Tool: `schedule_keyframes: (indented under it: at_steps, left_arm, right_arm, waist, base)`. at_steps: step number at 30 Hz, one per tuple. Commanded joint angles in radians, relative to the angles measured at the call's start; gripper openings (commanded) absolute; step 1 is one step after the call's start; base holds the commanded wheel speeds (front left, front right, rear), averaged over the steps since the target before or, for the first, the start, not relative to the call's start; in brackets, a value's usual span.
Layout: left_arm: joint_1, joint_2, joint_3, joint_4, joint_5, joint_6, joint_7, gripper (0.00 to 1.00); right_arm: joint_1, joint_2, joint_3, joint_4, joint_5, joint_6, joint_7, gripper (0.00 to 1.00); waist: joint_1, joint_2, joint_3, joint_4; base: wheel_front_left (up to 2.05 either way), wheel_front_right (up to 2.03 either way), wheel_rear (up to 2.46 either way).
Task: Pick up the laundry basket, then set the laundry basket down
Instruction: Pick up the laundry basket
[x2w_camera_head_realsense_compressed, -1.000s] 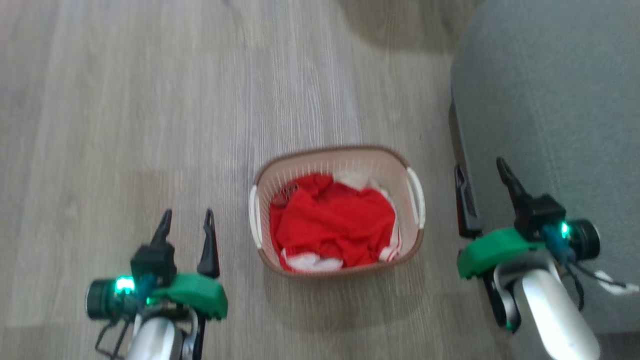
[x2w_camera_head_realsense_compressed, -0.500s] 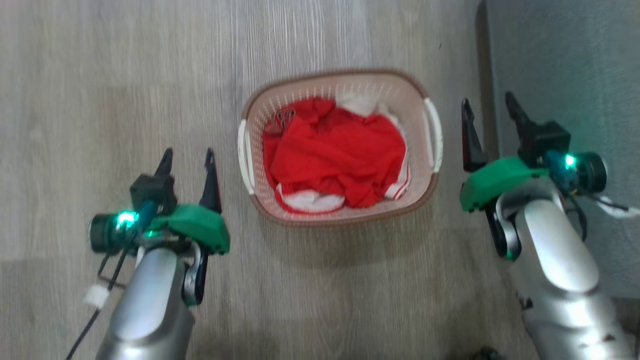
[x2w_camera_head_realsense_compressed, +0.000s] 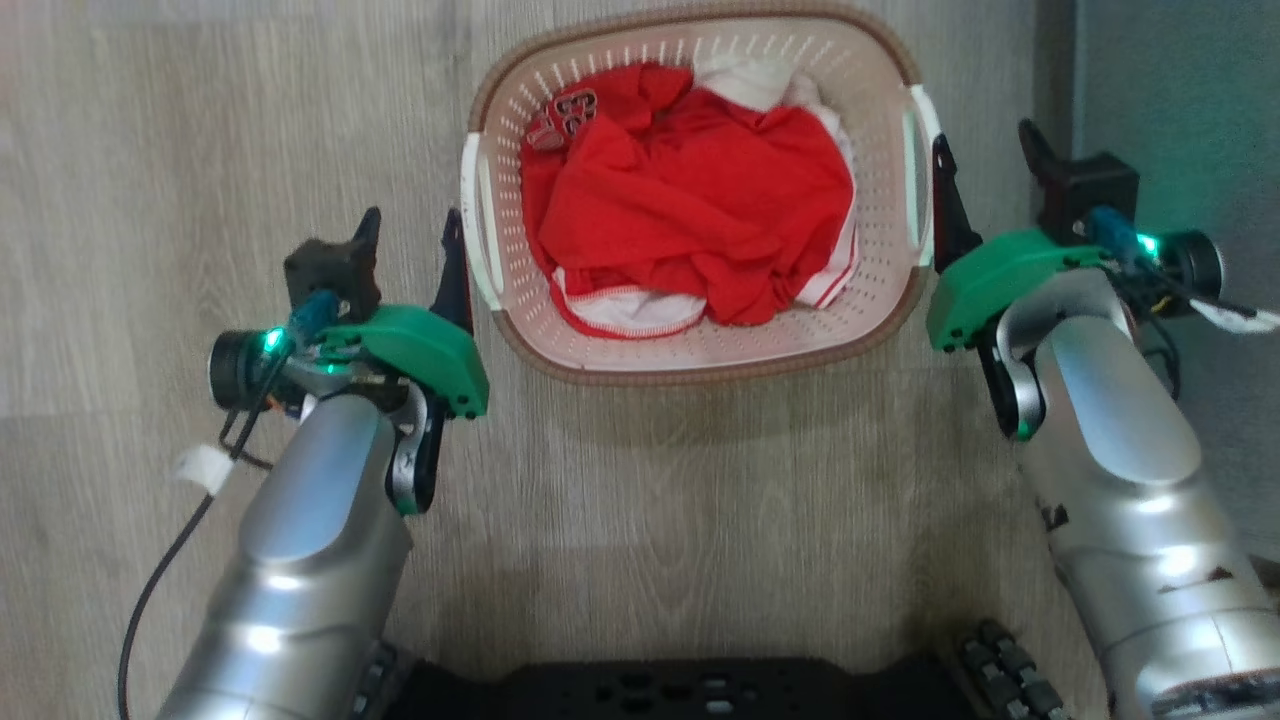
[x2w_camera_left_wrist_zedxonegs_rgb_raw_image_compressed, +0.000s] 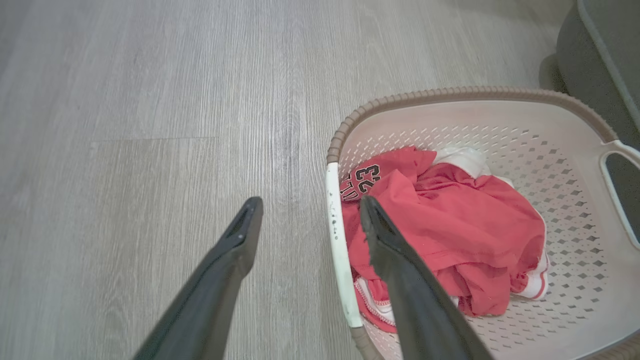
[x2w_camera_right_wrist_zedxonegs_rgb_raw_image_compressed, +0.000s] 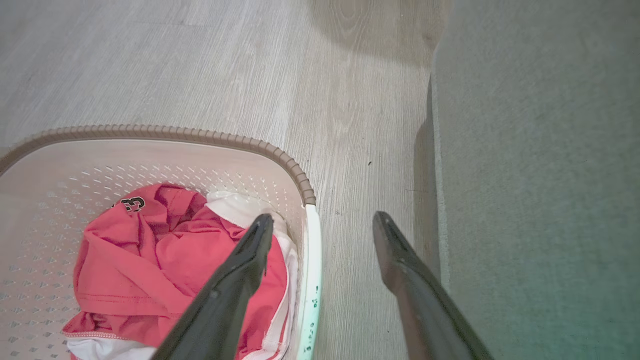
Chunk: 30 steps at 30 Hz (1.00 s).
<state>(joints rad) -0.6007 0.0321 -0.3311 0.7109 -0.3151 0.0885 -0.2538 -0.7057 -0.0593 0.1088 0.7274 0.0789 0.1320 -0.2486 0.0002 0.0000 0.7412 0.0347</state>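
Wood-look floor (x2w_camera_head_realsense_compressed: 150, 150) is wide open at the basket's (x2w_camera_head_realsense_compressed: 700, 352) 9 o'clock. At 3 o'clock grey furniture (x2w_camera_head_realsense_compressed: 1180, 80) crowds in, leaving only a thin strip of floor. Basket sits on the floor at 12 with a red shirt (x2w_camera_head_realsense_compressed: 690, 200) inside. Left gripper (x2w_camera_head_realsense_compressed: 412, 215) and right gripper (x2w_camera_head_realsense_compressed: 981, 133) are both spread wide, each right at a white handle. Can't tell if they're touching.

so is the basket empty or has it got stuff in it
Not empty. The basket holds crumpled red clothing with white trim, covering most of its floor, well below the rim.
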Motion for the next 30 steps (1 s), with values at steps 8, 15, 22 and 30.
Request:
schedule_keyframes:
  at_steps: [8,15,22,30]
  left_arm:
    - [-0.066,0.018,-0.059,0.046,-0.062,0.009,-0.008,1.00]
    - [-0.133,0.018,-0.123,0.114,-0.113,0.020,-0.008,1.00]
    - [-0.193,0.018,-0.180,0.160,-0.159,0.041,-0.008,1.00]
    - [-0.245,0.018,-0.239,0.214,-0.219,0.062,-0.008,1.00]
  right_arm:
    - [-0.038,0.009,0.023,0.027,-0.009,-0.001,-0.013,1.00]
    - [-0.089,0.009,0.035,0.071,-0.005,-0.001,-0.013,1.00]
    - [-0.133,0.009,0.052,0.114,0.004,-0.001,-0.013,1.00]
    - [-0.161,0.009,0.080,0.146,0.023,-0.001,-0.013,1.00]
  waist:
    - [-0.0002,0.0000,0.081,0.001]
    - [-0.0002,0.0000,0.136,0.004]
    - [-0.0002,0.0000,0.179,0.008]
    - [-0.0002,0.0000,0.205,0.006]
  base:
    - [0.00,0.00,0.00]
    - [0.00,0.00,0.00]
    - [0.00,0.00,0.00]
    - [0.00,0.00,0.00]
